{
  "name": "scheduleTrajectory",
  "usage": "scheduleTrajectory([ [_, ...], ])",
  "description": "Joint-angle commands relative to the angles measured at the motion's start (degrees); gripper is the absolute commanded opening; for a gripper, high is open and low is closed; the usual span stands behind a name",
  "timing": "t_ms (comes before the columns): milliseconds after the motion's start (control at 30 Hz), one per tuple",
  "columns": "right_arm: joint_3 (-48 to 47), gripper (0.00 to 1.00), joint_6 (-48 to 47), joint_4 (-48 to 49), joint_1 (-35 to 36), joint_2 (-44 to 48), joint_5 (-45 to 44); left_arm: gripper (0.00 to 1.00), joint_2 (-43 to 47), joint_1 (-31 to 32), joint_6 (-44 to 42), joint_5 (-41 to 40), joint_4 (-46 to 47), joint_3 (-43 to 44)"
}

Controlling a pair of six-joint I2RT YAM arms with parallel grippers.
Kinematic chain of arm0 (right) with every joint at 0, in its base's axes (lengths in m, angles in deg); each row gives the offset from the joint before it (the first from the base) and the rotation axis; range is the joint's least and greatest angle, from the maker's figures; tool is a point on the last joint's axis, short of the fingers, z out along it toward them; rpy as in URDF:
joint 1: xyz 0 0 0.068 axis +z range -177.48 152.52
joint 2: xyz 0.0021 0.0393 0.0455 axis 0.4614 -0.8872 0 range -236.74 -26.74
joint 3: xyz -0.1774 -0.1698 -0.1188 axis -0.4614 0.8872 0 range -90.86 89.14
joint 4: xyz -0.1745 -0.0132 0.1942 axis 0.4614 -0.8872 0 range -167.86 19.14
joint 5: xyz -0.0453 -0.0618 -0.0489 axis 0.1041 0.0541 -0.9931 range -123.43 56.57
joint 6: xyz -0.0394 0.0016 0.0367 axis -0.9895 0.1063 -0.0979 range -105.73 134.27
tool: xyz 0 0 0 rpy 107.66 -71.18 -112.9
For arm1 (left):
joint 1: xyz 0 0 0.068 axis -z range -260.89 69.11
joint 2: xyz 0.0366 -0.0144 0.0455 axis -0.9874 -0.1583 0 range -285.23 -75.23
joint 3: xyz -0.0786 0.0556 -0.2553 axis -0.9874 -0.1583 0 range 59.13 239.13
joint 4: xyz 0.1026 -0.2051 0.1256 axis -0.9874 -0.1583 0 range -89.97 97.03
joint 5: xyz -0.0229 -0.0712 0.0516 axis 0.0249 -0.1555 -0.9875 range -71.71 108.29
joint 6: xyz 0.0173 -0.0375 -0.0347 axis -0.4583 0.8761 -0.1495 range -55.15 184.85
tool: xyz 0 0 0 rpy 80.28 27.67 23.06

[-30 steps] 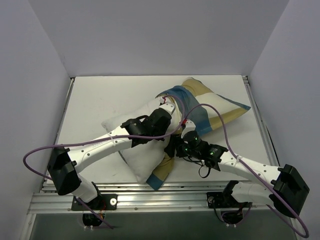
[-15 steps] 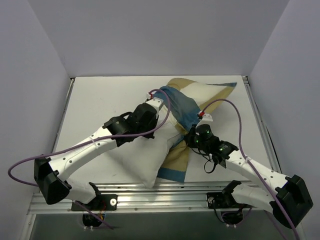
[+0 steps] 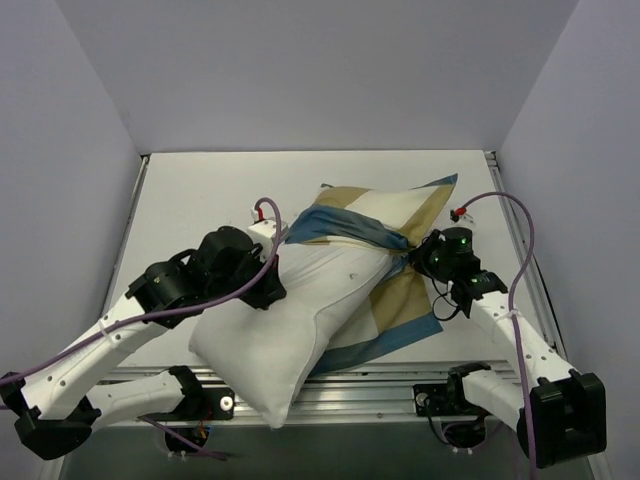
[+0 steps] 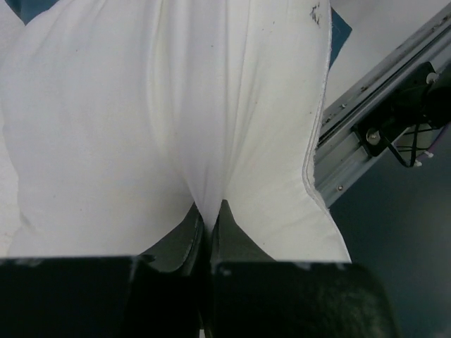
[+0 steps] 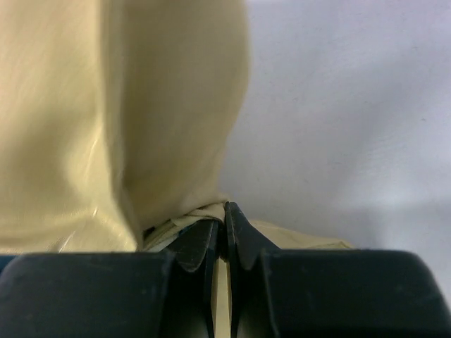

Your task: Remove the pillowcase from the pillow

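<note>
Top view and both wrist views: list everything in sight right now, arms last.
pillow: one, plain white, near left, its near corner over the rail.
pillowcase: one, blue, tan and white patchwork, centre right, wrapped over the pillow's far end.
table: one, white, under both.
rail: one, silver, along the table's near edge.
left gripper: one, black fingers, shut on the pillow.
right gripper: one, black fingers, shut on the pillowcase.

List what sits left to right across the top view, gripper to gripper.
Left gripper → plump plain white pillow → blue, tan and white patchwork cloth pillowcase → right gripper.
</note>
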Motion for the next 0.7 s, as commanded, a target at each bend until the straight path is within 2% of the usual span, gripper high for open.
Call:
scheduleTrajectory([
  [0,-1.59,0.00,-1.03,-2.31,-8.18,-1.06,-8.40,0.02,6.72,-1.10,0.89,5.71,-8.20,-2.36],
  [133,-2.48,0.00,-2.70,0.06,-8.09,-2.30,-3.56,0.02,4.89,-1.02,3.09,7.05,-3.47,-9.30],
  [167,-2.65,0.06,-3.22,0.06,-8.09,-2.04,0.53,0.05,4.27,-1.02,3.79,6.96,-2.58,-9.84],
  [200,-2.83,0.15,-4.44,-0.46,-7.92,-1.60,1.97,0.16,3.05,-1.02,4.23,6.35,-1.53,-10.11],
  [233,-3.53,0.24,-4.98,-1.25,-7.66,-0.12,2.85,0.34,2.60,-1.02,4.49,5.91,0.48,-10.02],
  [267,-4.05,0.38,-5.68,-1.51,-6.87,0.86,3.38,0.64,2.07,-1.10,4.76,5.30,1.46,-9.07],
  [367,-7.74,0.56,-8.76,-7.83,-4.24,4.29,4.00,0.97,0.58,-1.19,4.15,2.48,3.31,-4.95],
  [467,-13.10,0.70,-11.13,-11.62,-0.29,6.05,3.57,0.94,-1.18,-1.98,3.44,-0.33,3.84,-1.51],
  [500,-14.59,0.72,-11.66,-13.10,2.86,6.05,3.22,0.94,-2.14,-3.20,3.44,-0.34,3.93,0.33],
  [567,-19.06,0.78,-13.50,-14.26,5.26,5.18,3.21,0.94,-2.85,-5.22,3.62,-0.34,4.46,1.66],
  [667,-23.46,0.83,-16.57,-14.70,8.16,2.72,4.79,0.94,-3.38,-10.14,4.75,1.06,6.30,2.11],
])
